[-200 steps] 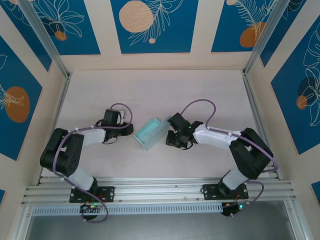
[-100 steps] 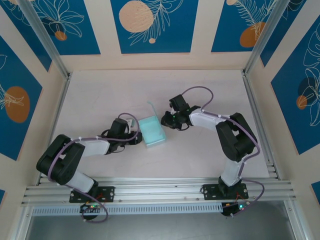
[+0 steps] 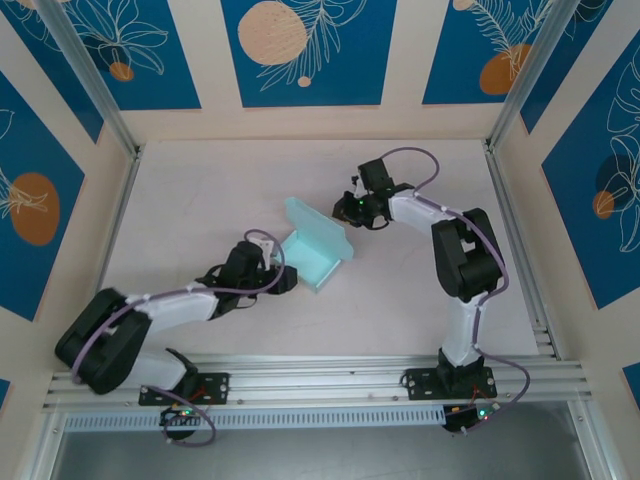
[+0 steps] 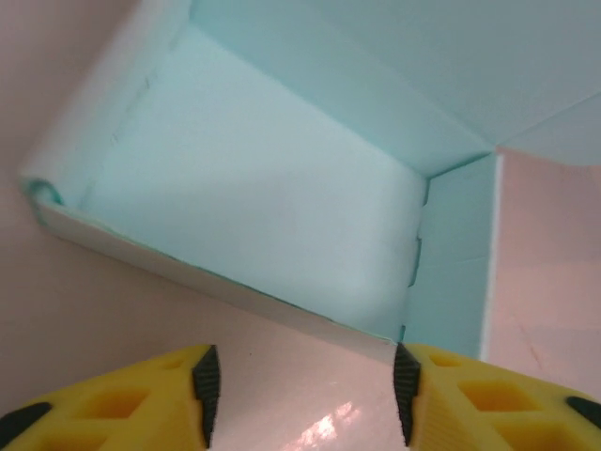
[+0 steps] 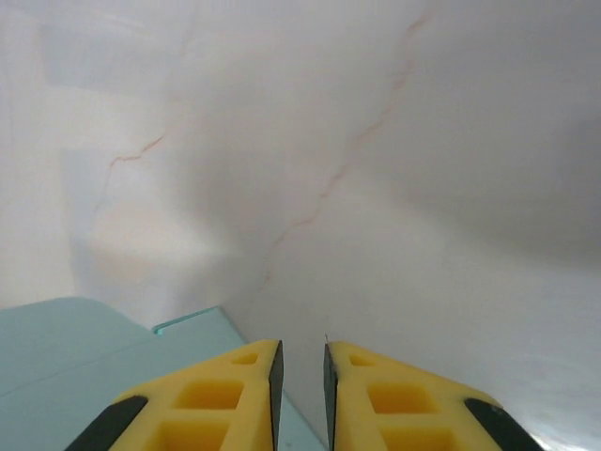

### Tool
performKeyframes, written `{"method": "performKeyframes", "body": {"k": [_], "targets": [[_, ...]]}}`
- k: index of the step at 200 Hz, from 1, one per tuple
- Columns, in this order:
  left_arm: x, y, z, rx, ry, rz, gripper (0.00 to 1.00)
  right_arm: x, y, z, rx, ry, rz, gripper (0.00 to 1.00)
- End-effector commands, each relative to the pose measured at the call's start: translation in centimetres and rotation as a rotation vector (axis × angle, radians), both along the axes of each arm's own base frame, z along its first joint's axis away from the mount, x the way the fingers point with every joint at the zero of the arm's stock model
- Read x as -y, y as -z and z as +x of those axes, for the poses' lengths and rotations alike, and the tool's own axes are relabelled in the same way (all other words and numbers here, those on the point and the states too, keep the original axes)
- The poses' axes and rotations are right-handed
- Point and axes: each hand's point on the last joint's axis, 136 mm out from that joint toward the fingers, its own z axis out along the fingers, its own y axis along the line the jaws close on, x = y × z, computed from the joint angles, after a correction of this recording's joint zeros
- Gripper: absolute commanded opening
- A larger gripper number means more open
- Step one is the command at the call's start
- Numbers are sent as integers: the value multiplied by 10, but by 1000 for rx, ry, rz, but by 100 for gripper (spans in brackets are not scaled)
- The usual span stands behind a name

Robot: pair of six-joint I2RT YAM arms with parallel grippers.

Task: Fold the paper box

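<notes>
Paper box (image 3: 318,248) sitting mid-table (image 3: 200,180), partly formed: walls standing, tall flap rising at far side

Step in hand, judging: turning box around on table while flap is left standing open

Doing it well: left gripper (image 4: 305,395) staying open beside box wall, sparing corners; right gripper (image 5: 300,376) leaving flap standing open

Left fingers (image 4: 150,399) standing open, gripping nothing, box wall lying just ahead

Right fingers (image 5: 235,385) nearly closed, showing slim gap, holding nothing, hovering beside box edge; contact unclear

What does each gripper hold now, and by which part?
Left gripper is open, holding nothing. The right gripper holds nothing and isn't pinching the box's edge.
</notes>
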Motion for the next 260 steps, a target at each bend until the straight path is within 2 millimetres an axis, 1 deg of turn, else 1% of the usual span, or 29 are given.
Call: {"method": "performKeyframes", "body": {"k": [1,19,33,41,46,55,63,76,93,115,137,149,163,180,197,211,238,260], "targets": [[-30,-39,15,178,-4,147,59,33,-25,-19,40,14,-115,23],[-54,-72,34,311,-33,184,61,51,-38,-34,69,38,-181,25],[-67,-97,52,404,-28,171,68,63,-49,-48,98,57,-218,28],[-72,-106,62,451,-5,181,74,69,-55,-56,112,67,-237,31],[-74,-108,69,469,15,195,79,73,-58,-63,119,76,-250,33],[-75,-112,81,499,60,221,84,78,-63,-71,130,87,-262,36],[-72,-112,91,510,127,227,87,80,-66,-81,136,89,-270,38],[-60,-112,100,519,272,209,91,83,-72,-95,155,85,-274,41],[-47,-108,112,526,424,192,91,84,-78,-112,181,67,-302,46],[-40,-97,126,536,562,167,91,83,-87,-131,222,36,-342,49],[-32,-89,131,522,689,143,90,75,-94,-146,257,-8,-335,51],[-24,-91,129,525,751,96,90,67,-99,-153,278,-38,-332,53],[-17,-94,127,528,801,51,85,60,-104,-158,302,-61,-334,55],[-11,-90,130,504,831,53,80,52,-109,-162,323,-86,-339,58],[-5,-82,133,466,854,82,79,45,-109,-162,321,-111,-358,59],[2,-76,131,435,880,96,79,41,-109,-159,322,-124,-384,61],[9,-65,133,409,896,140,79,37,-99,-150,298,-147,-468,64],[16,-63,135,402,908,157,76,32,-90,-137,287,-165,-528,65]]}}
